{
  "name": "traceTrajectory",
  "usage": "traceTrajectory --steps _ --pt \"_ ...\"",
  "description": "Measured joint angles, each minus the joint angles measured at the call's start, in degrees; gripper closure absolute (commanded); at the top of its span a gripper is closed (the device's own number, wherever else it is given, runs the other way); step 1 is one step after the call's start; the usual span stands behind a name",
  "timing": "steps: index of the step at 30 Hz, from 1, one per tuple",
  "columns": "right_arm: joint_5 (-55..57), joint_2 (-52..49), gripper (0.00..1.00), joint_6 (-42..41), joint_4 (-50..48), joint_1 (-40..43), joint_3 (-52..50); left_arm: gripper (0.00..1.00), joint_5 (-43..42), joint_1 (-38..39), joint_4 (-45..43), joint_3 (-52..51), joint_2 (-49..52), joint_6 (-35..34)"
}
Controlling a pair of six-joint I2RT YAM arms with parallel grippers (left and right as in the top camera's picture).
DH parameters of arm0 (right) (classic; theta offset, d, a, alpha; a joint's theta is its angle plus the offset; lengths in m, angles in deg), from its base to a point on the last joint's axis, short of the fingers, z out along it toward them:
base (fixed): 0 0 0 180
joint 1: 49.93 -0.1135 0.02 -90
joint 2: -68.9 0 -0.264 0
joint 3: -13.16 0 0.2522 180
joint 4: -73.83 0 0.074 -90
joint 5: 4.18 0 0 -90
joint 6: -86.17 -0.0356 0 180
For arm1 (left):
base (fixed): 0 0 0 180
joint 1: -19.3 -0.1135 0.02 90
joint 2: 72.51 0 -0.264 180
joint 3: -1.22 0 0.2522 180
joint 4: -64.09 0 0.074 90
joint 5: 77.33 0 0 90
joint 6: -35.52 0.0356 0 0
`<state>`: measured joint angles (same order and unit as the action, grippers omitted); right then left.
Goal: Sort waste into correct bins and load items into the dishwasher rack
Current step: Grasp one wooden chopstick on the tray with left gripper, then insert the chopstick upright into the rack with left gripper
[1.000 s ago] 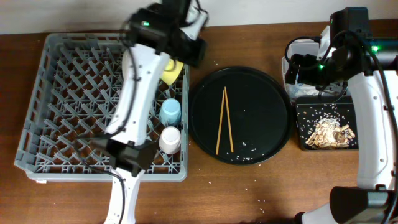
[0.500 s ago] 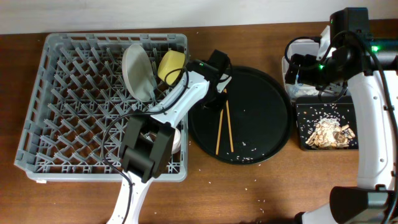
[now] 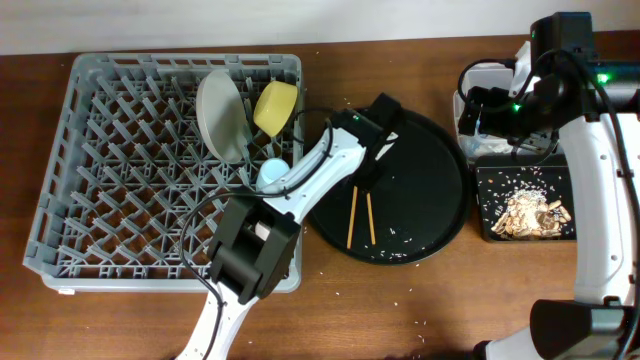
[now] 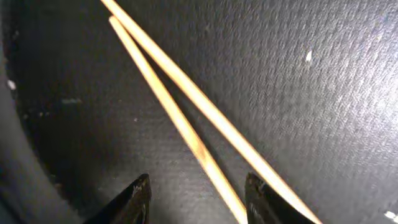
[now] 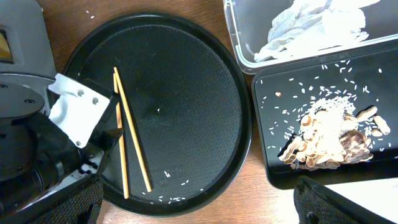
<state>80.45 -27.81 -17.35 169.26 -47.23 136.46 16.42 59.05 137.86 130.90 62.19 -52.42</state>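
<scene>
Left gripper (image 4: pixel 198 194) shifts from dishwasher rack (image 3: pixel 120 180) to chopsticks (image 4: pixel 186 132) mid-frame, jaws wide and empty; closing risks pinching only one splayed stick.

setting: robot test bench laid out as a dish-clearing station, not a working kitchen.
evidence: brown wooden table (image 3: pixel 450 310) set against a plain white wall (image 3: pixel 400 20) along the top of the frame. two white-and-black robot arms: left arm (image 3: pixel 318 168) at centre, right arm (image 3: pixel 600 190) at the right edge, with a green indicator light (image 3: pixel 603 77) on it.
kitchen props only: grey dish rack (image 3: pixel 150 62) at left, round black tray (image 3: pixel 420 190) in the middle, clear tub (image 3: pixel 466 80) and black tray (image 3: pixel 478 200) at right.
</scene>
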Motion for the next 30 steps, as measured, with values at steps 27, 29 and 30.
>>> traceTrajectory --steps 27,29,30 --pt "0.0 0.0 0.01 0.0 0.0 0.0 0.0 1.00 -1.9 -1.0 3.1 1.4 4.0 4.3" --pt "0.0 0.0 0.01 0.0 0.0 0.0 0.0 1.00 -1.8 -1.0 3.5 1.8 4.1 4.2" --pt "0.0 0.0 0.01 0.0 0.0 0.0 0.0 1.00 -1.8 -1.0 4.6 2.9 4.3 4.1"
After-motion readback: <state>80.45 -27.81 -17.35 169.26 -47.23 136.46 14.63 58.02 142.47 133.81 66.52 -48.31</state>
